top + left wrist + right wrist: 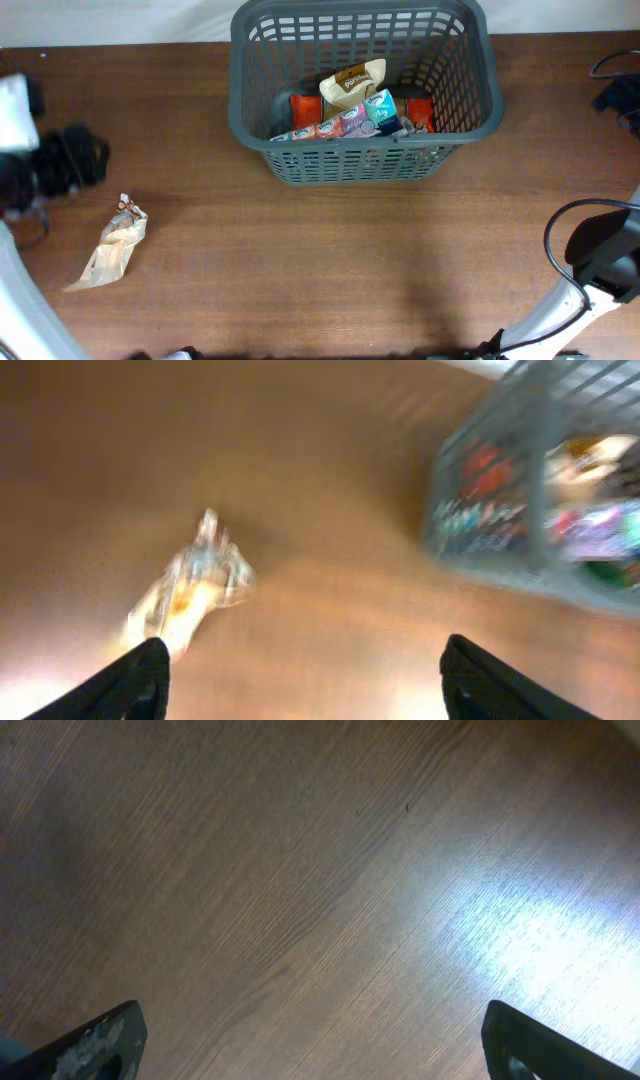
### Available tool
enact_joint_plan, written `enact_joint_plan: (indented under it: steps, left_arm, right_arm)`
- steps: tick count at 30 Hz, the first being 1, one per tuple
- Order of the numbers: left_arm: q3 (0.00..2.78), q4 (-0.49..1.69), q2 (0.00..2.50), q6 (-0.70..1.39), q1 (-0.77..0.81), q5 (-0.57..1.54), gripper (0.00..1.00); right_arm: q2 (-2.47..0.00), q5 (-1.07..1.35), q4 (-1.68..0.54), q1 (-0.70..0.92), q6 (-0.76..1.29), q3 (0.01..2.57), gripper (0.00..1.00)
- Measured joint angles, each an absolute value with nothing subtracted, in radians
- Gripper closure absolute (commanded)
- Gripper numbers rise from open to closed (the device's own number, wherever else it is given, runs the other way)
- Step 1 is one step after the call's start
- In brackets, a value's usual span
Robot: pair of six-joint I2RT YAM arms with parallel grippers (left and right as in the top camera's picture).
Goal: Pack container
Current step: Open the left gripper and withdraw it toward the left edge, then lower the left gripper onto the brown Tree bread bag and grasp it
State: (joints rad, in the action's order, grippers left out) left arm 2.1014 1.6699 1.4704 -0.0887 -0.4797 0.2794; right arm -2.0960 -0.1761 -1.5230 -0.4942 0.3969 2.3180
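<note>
Left claw [305, 685] was let go — its two black fingers [140, 680] stood far apart and nothing sat between them. It hung over the table [330, 270], and the picture from that wrist was blurry. A small clear bag [112, 250] with something tan inside lay flat on the wood near the left side. From the wrist it showed ahead of the claw and a bit to the left, not touching it.

Right claw [320, 1045] was let go too, its fingers wide, with only brown wood under it.

I saw the basket [360, 165] standing at the far edge of the table, near the middle, well apart from the bag. It was grey, with slots in its walls. Inside, down by the near wall, lay a row of bright packs [350, 122]. A tan pouch [355, 85] rested on top of them — and red packs [305, 105] peeked out at both ends. From the left wrist the basket showed off to the right, blurred.
</note>
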Motion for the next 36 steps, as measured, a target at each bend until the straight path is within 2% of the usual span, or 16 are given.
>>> enact_joint_plan:
  steps: [4, 5, 13, 19, 29, 36]
  left_arm:
    - [1.812, 1.584, 1.392, -0.124, -0.57, 0.253, 0.13]
    - [1.723, 1.545, 1.39, -0.134, -0.595, 0.247, 0.0]
    - [1.351, 1.32, 1.431, -0.035, -0.659, 0.198, 0.01]
    - [1.215, 1.298, 1.458, 0.26, -0.659, 0.194, 0.0]
    - [1.195, 1.25, 1.458, 0.675, -0.659, 0.256, 0.0]
    - [1.195, 1.249, 1.458, 1.127, -0.659, 0.27, 0.01]
  right_arm:
    - [-2.096, -0.176, -1.523, -0.494, 0.397, 2.318, 0.01]
    - [-2.096, -0.178, -1.523, -0.494, 0.397, 2.318, 0.01]
    - [-2.096, -0.179, -1.521, -0.494, 0.397, 2.318, 0.01]
    - [-2.096, -0.179, -1.521, -0.494, 0.397, 2.318, 0.01]
    - [-2.096, -0.179, -1.521, -0.494, 0.397, 2.318, 0.01]
    - [-2.096, -0.179, -1.521, -0.494, 0.397, 2.318, 0.01]
